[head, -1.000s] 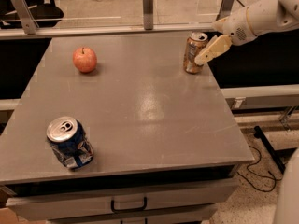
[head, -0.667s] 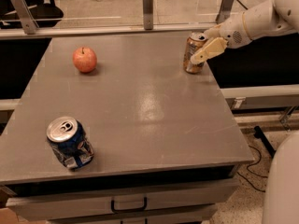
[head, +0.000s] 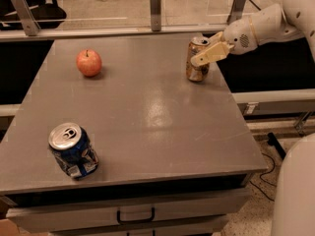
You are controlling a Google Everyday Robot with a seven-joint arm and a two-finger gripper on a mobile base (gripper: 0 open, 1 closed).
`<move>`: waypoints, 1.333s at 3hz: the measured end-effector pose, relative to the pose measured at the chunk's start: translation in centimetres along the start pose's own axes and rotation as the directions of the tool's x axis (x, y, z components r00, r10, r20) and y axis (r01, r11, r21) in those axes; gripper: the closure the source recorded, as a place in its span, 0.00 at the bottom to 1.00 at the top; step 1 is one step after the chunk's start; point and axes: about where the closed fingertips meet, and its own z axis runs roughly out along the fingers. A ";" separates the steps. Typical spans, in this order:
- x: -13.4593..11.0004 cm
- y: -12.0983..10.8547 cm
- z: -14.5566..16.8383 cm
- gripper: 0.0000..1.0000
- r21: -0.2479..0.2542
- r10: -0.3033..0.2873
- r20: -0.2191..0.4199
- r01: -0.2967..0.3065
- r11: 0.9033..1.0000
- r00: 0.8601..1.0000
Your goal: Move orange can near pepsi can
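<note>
The orange can (head: 196, 69) stands at the table's far right, gold with a silver top. My gripper (head: 199, 52) reaches in from the right and is closing on its upper part; one cream finger (head: 209, 54) lies across the can's front and the other is hidden behind it. The pepsi can (head: 73, 150), blue and dented, stands at the near left of the table, far from the orange can.
A red apple (head: 88, 62) sits at the far left of the grey table (head: 157, 127). A rail with metal posts (head: 155, 1) runs along the back edge. A drawer front (head: 135, 213) is below the near edge. The robot's white body (head: 295, 191) is at the lower right.
The orange can has shifted a little to the left and toward the near side with my gripper on it. The apple and the pepsi can have not moved.
</note>
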 end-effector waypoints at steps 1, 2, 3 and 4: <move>-3.3 3.3 -0.6 0.88 -0.094 -0.042 0.063 0.048 0.994 0.997; -3.3 3.2 -0.3 1.00 -0.098 -0.039 0.063 0.045 0.994 0.997; -3.3 3.2 -0.2 1.00 -0.098 -0.039 0.063 0.045 0.994 0.997; -4.0 4.6 1.8 1.00 -0.129 -0.063 0.078 0.073 0.989 0.995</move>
